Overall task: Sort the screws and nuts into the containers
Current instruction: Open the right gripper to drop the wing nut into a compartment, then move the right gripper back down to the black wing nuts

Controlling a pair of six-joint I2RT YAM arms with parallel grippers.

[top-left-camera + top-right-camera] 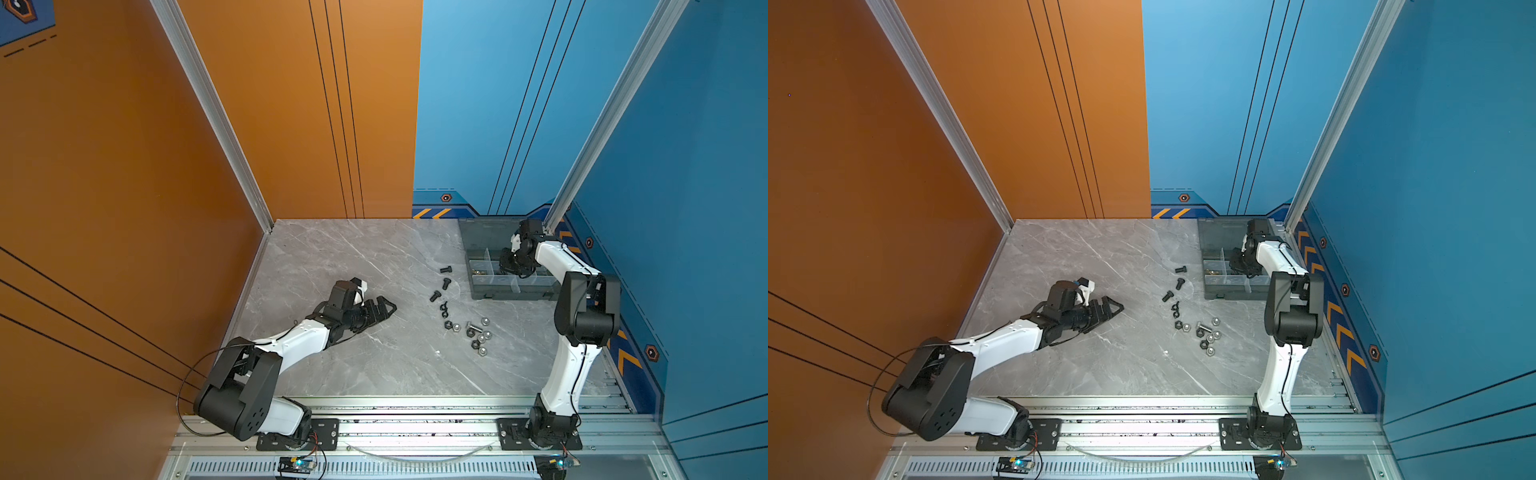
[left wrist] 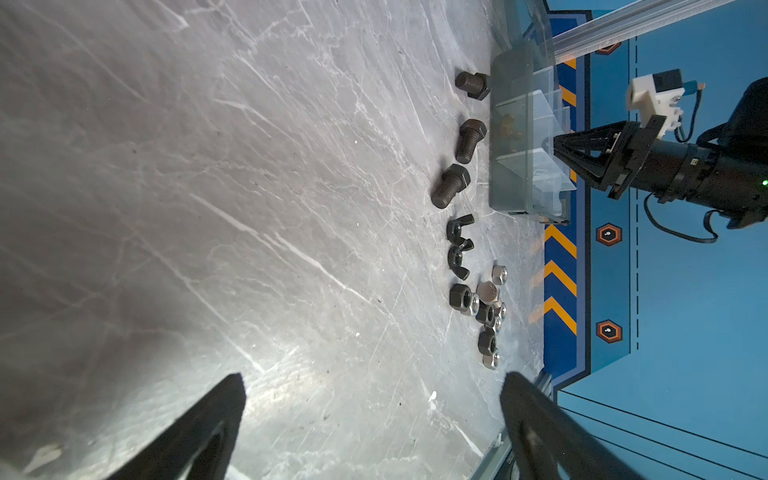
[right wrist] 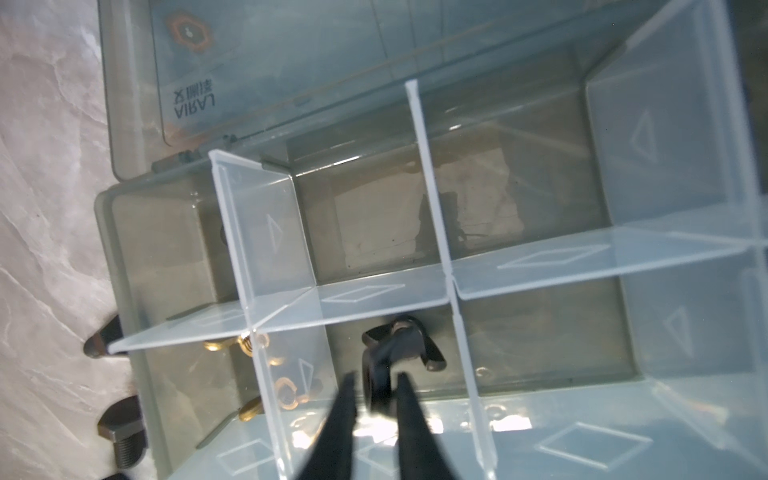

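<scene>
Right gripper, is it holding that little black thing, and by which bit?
A black wing nut sits between the fingertips of the right gripper, whose jaws stand slightly apart. Whether they pinch it, and where, cannot be told.

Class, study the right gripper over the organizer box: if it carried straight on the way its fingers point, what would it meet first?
The black wing nut just beyond the parted tips of the right gripper, then probably the compartment floor under it; depth is hard to judge.
</scene>
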